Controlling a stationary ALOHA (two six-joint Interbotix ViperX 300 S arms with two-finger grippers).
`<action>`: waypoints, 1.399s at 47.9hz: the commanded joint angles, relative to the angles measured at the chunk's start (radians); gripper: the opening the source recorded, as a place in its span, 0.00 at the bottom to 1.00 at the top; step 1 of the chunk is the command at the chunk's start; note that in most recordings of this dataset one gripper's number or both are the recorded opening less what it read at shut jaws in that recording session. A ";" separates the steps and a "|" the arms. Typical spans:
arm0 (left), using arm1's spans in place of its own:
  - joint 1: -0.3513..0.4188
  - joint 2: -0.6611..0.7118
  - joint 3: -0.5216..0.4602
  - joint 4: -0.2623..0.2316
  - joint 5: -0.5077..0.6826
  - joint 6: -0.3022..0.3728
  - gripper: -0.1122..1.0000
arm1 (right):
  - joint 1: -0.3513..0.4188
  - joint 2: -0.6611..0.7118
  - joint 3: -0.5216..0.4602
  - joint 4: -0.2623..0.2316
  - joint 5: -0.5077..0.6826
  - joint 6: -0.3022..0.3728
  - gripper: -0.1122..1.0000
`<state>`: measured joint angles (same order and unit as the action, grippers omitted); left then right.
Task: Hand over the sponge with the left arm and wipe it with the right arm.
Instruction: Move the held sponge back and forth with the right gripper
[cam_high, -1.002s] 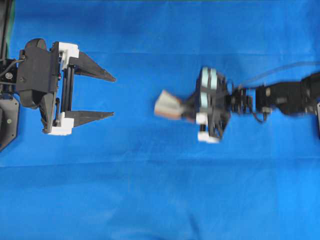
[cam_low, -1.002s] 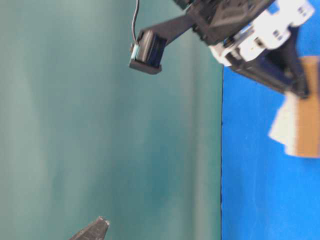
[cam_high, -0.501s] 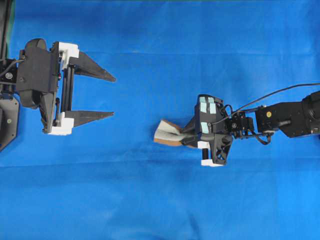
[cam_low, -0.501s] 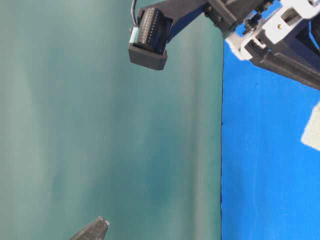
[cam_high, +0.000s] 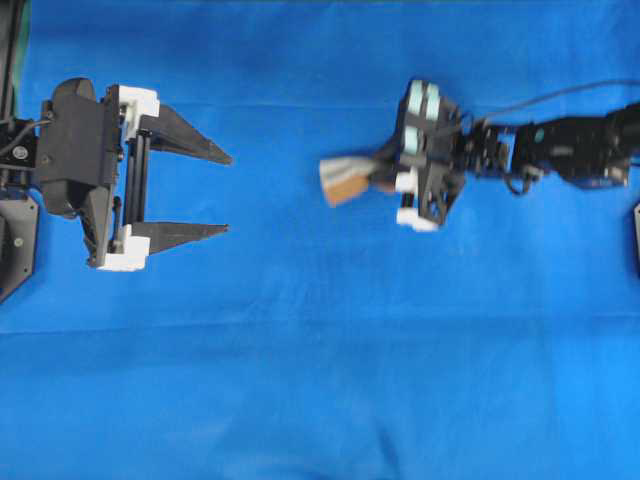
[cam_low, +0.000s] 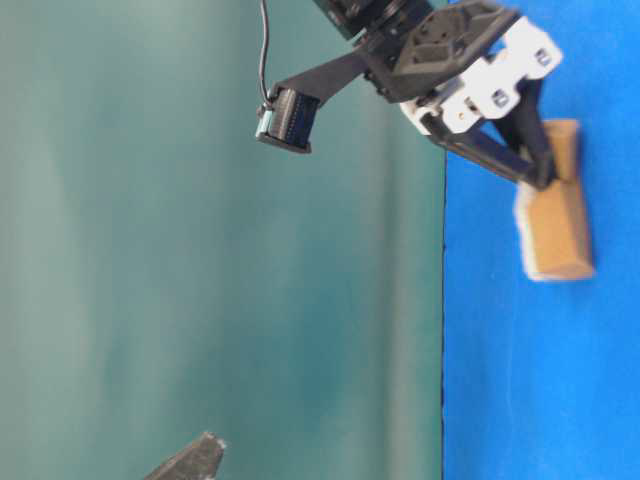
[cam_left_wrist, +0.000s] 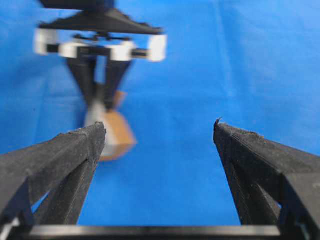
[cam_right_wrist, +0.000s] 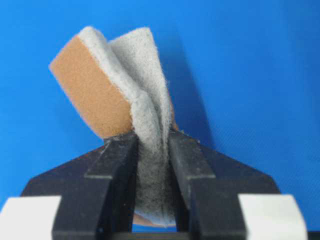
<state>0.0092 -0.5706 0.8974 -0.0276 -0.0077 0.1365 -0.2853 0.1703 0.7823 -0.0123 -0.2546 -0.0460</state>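
Note:
The sponge (cam_high: 345, 180) is pinched in my right gripper (cam_high: 376, 180), the one with teal tape squares, and sticks out leftward over the blue cloth. In the right wrist view the jaws are shut on the sponge (cam_right_wrist: 100, 85), squeezing its grey face into a fold, with the orange side to the left and the right gripper (cam_right_wrist: 152, 137) tight on it. The table-level view shows the sponge (cam_low: 558, 225) at the cloth's surface. My left gripper (cam_high: 226, 193) hangs wide open and empty at the left, well apart from the sponge (cam_left_wrist: 117, 132), which lies ahead of the left gripper (cam_left_wrist: 160, 127).
A blue cloth (cam_high: 320, 380) covers the whole table. A black arm base (cam_high: 15, 240) stands at the left edge. A thin cable (cam_high: 540, 98) runs along the right arm. A teal wall (cam_low: 200, 250) fills the table-level background.
The right gripper, still holding the sponge, swept toward the near side of the cloth and then back toward the far side. The left arm has stayed where it was, open.

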 joint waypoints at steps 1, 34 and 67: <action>-0.002 0.006 -0.012 0.000 -0.009 -0.002 0.91 | -0.040 -0.031 -0.020 -0.002 -0.003 -0.014 0.33; -0.002 0.005 -0.011 0.002 -0.012 0.005 0.91 | 0.331 -0.031 -0.032 0.052 0.052 0.084 0.33; -0.002 0.006 -0.009 0.000 -0.015 0.000 0.91 | 0.245 -0.034 -0.038 0.035 0.054 0.106 0.33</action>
<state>0.0107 -0.5584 0.8989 -0.0276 -0.0138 0.1381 0.0153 0.1672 0.7593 0.0291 -0.1979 0.0675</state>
